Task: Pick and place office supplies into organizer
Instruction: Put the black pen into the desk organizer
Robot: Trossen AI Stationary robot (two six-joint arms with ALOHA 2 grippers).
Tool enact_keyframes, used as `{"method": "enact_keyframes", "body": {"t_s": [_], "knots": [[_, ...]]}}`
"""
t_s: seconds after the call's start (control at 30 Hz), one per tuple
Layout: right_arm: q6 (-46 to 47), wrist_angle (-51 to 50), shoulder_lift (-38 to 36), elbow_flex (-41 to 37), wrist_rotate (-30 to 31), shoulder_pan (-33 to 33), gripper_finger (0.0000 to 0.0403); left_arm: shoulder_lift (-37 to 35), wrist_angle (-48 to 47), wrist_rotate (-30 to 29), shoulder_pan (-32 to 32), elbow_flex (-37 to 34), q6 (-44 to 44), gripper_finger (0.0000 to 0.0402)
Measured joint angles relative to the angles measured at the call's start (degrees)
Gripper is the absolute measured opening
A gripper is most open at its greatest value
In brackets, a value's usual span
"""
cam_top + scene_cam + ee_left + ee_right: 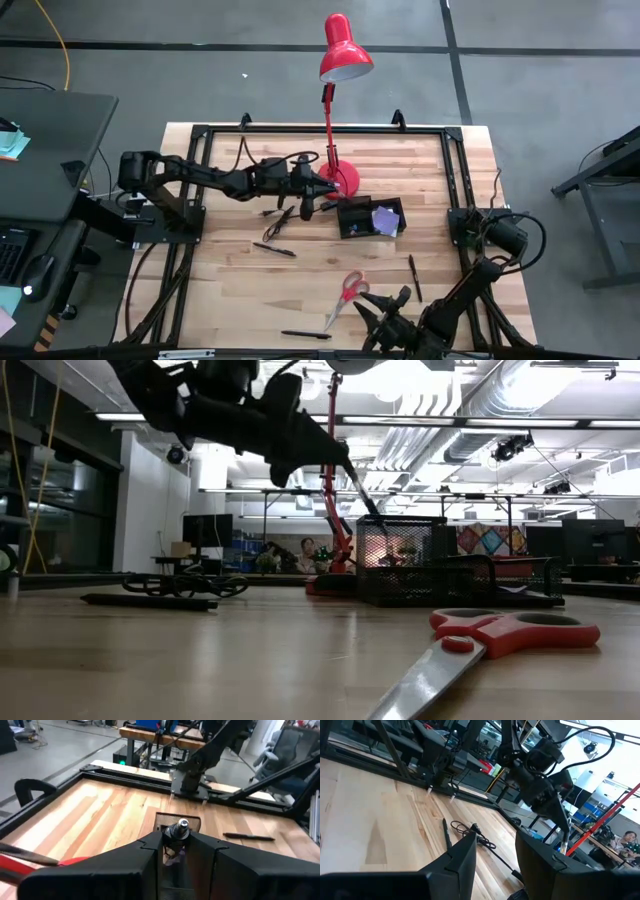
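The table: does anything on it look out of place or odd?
Yes. A thin black cable lies tangled on the table among the supplies, left of the black organizer. The red scissors and several pens are scattered loose. Nothing looks spilled or broken.

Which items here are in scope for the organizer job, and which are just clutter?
Job:
- organizer, purple pad inside it
- scissors
- pen gripped by the left tool
- loose pens

Lying about:
- red lamp
- black cable
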Motion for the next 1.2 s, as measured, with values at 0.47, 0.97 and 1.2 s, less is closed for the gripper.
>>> {"method": "enact_keyframes", "body": {"t_s": [0.47, 0.97, 1.2], "knots": [[5.39, -4.59, 0.00, 0.00, 0.00, -1.07, 0.0129, 1.49, 0.62, 0.01, -0.04, 0.00, 0.27, 0.0045], [5.68, -5.24, 0.00, 0.00, 0.00, -1.72, 0.0129, 8.42, 3.17, 4.95, -0.04, 3.52, 1.39, 0.0061], [10.21, -8.62, 0.02, 0.03, 0.00, -1.79, 0.0129, 12.33, -2.25, 4.58, -0.07, 8.97, 0.08, 0.0052]]}}
